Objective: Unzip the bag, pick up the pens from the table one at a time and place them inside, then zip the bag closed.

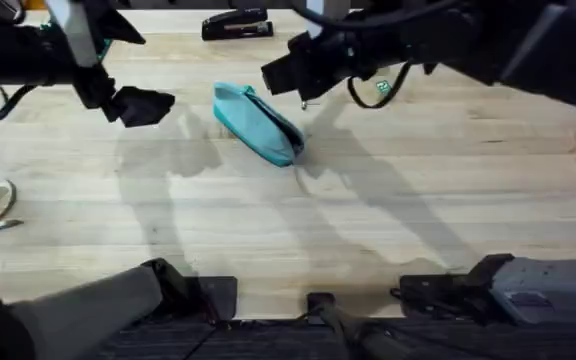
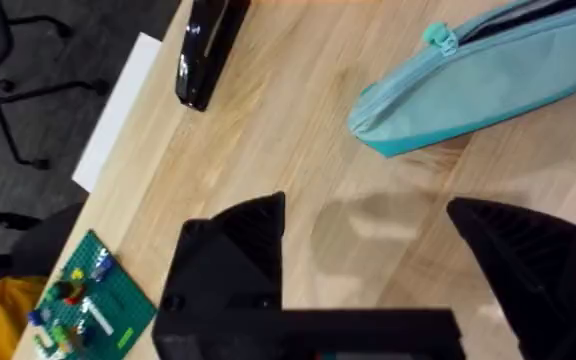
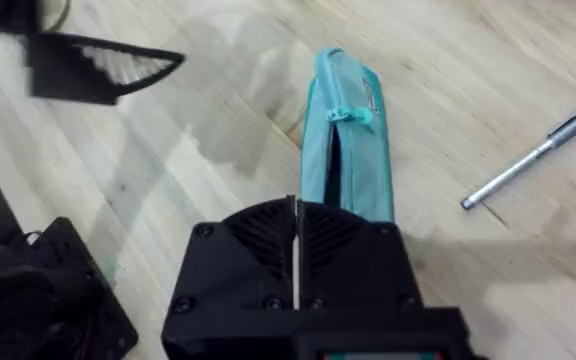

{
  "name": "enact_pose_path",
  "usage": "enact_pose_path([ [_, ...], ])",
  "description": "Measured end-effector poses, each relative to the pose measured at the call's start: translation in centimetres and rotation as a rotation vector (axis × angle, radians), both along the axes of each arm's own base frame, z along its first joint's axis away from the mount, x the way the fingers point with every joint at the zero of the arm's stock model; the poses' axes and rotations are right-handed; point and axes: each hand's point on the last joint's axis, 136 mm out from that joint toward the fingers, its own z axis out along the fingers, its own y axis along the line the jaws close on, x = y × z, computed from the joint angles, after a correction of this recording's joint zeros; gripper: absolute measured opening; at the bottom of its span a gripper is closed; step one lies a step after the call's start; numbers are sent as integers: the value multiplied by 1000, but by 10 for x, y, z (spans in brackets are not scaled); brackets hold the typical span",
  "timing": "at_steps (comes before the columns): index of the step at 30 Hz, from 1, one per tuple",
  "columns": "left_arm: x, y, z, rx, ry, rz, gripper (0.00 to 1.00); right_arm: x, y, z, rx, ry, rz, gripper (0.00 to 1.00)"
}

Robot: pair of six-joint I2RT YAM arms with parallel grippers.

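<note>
Currently in the pen-loading stage, by my read: the soft teal fabric pouch lies on the pale plank-grain wooden tabletop with its zipper partly open, a dark slit showing below the teal pull.

Near the arm bases the tabletop carries nothing of the task. Mid-table is the pouch, lying diagonally. The right gripper hangs over the pouch's opened end, its black fingers pressed together with a pen held between them. The left gripper hovers just beside the pouch's other end, fingers spread wide apart, empty.

A slim grey metallic pen lies on the wood near the pouch, not touching it; not yet picked up.

Next move, as I judge it: right arm lowers to the pouch, puts the held pen into the slit, opens. Left could pin the pouch so it doesn't slide. Risk: the slit looks narrow for insertion.

Farther back: a black stapler at the far edge. Off the tabletop's side: grey floor, an office chair base. On the tabletop's edge: a green building-block plate.
</note>
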Motion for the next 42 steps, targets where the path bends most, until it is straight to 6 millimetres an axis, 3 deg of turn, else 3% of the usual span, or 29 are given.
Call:
enact_pose_path([
  [5,-9,-5,16,-2,-56,-28,992,14,10,-18,6,25,-19,34],
  [17,-9,-8,18,-5,-69,-51,992,26,19,-73,-54,111,-27,32],
  [23,-9,-8,18,-5,-69,-51,992,39,29,-79,-28,79,-26,32],
  [33,-10,-8,17,-6,-65,-53,994,36,36,-95,-60,89,-21,30],
  [42,-11,-8,17,-6,-64,-54,994,41,34,-142,-150,133,-49,30],
])
